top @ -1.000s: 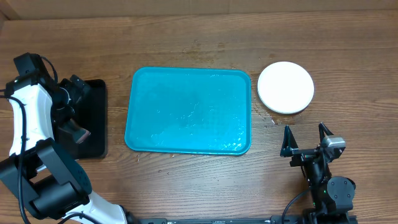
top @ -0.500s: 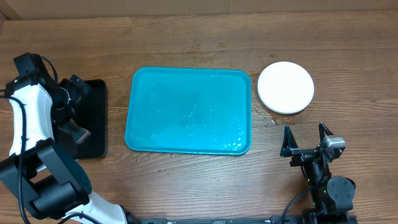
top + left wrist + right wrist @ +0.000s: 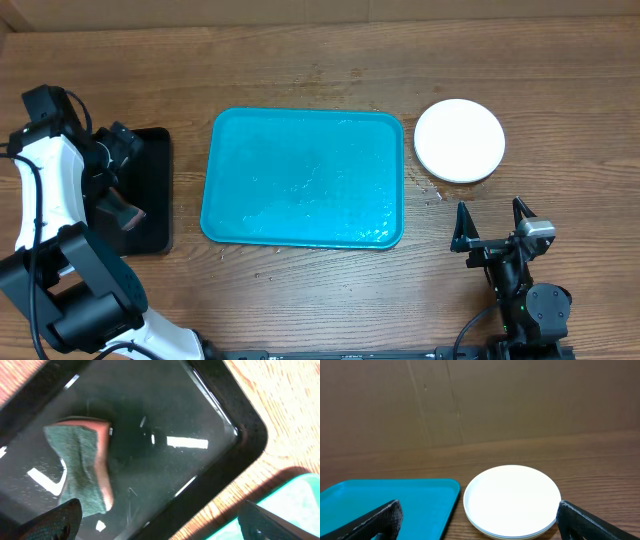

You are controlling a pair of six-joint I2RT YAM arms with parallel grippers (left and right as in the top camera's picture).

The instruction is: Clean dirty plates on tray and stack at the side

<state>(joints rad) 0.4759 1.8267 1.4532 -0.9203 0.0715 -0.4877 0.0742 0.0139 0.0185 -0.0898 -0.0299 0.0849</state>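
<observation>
The turquoise tray [image 3: 303, 177] lies in the middle of the table with nothing on it; its corner shows in the right wrist view [image 3: 385, 497]. A stack of plates with the white plate [image 3: 459, 140] on top stands to the tray's right, also seen in the right wrist view [image 3: 512, 500]. The light blue and yellow-green plates are hidden under it. My left gripper [image 3: 112, 170] is open and empty above the black tray [image 3: 140, 190]; a green-and-pink sponge [image 3: 82, 467] lies in that tray. My right gripper [image 3: 491, 222] is open and empty, near the front of the stack.
The small black tray [image 3: 165, 435] sits at the table's left, beside the turquoise tray's left edge. A few small crumbs lie on the wood by the tray's right edge [image 3: 436, 195]. A cardboard wall stands behind the table [image 3: 480, 400].
</observation>
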